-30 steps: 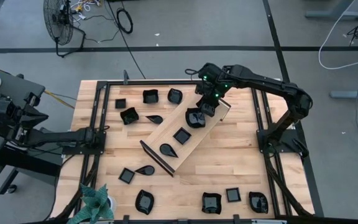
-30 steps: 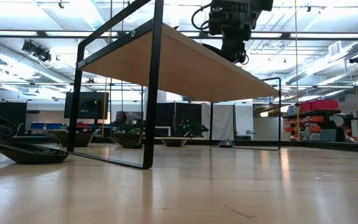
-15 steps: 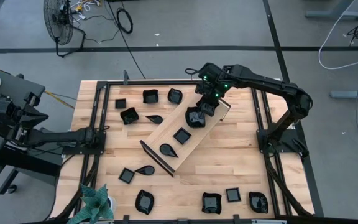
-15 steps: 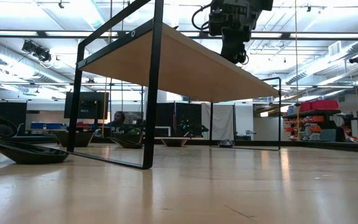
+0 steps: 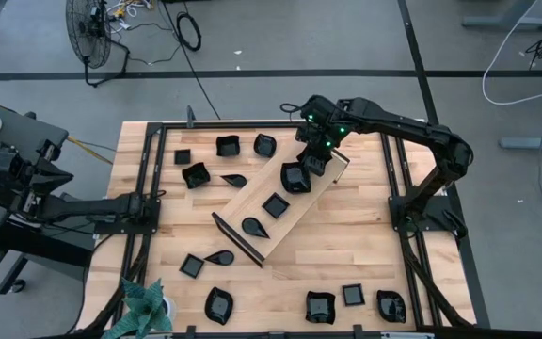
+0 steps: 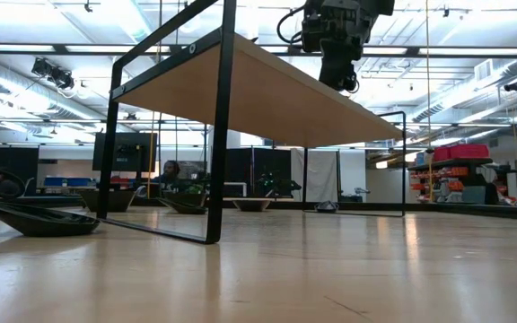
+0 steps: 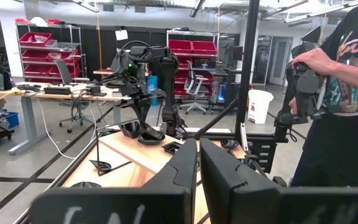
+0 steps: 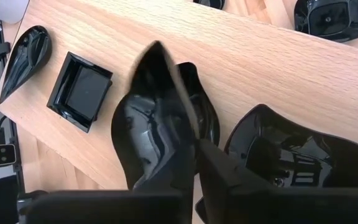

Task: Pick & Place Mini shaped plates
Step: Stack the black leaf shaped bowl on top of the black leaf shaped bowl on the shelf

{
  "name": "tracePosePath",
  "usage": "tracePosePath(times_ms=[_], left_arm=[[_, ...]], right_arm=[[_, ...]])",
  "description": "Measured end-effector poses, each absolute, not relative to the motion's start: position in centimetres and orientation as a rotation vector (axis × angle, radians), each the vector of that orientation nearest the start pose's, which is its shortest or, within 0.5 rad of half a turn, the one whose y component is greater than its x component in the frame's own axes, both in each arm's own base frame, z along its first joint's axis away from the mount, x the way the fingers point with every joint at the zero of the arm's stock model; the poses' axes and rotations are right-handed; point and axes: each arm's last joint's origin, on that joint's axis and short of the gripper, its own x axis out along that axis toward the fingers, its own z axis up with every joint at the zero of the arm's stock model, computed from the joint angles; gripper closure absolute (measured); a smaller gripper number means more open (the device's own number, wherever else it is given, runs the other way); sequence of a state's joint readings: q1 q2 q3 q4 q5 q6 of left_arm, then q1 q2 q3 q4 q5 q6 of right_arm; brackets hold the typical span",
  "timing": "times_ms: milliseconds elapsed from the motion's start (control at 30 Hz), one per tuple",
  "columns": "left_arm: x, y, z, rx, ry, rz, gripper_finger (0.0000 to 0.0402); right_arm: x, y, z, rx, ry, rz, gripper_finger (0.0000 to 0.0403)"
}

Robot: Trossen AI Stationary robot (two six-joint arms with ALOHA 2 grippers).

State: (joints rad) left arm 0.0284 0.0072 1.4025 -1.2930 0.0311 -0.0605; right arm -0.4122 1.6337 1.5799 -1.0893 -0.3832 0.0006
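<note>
The mini shaped plates are showing as small glossy black dishes: a wavy-rimmed black plate (image 5: 295,177) is sitting at the far end of the long light-wood tray with black ends (image 5: 320,199), with a square black plate (image 5: 275,204) mid-tray and a teardrop black plate (image 5: 252,226) nearer. Loose black plates are lying around the tray on the slatted wooden table (image 5: 360,235): five far left, two near left, four along the near edge.

The right gripper (image 5: 314,164) is hanging over the tray's far end, right at the wavy plate. In the right wrist view its dark fingers (image 8: 166,112) are lying nearly together against that plate (image 8: 278,155); I cannot tell whether the rim is being pinched or only touched. The left gripper (image 7: 197,163) is waiting closed at the table's left edge.

The low view is giving only the tray's underside (image 6: 267,94) and the right arm above it; the plates on top are hidden. A person in a black printed shirt (image 7: 337,87) is standing at the right, cut off by the left wrist view's edge
</note>
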Motion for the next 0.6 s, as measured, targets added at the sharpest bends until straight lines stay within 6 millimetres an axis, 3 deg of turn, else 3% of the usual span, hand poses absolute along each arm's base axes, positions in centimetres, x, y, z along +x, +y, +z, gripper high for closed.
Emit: tracePosePath(times_ms=[600], left_arm=[[-16.40, -0.56, 36.70, -0.057, -0.102, -0.005, 0.0376]], right_arm=[[30.08, -11.98, 32.76, 0.461, 1.055, -0.034, 0.0316]])
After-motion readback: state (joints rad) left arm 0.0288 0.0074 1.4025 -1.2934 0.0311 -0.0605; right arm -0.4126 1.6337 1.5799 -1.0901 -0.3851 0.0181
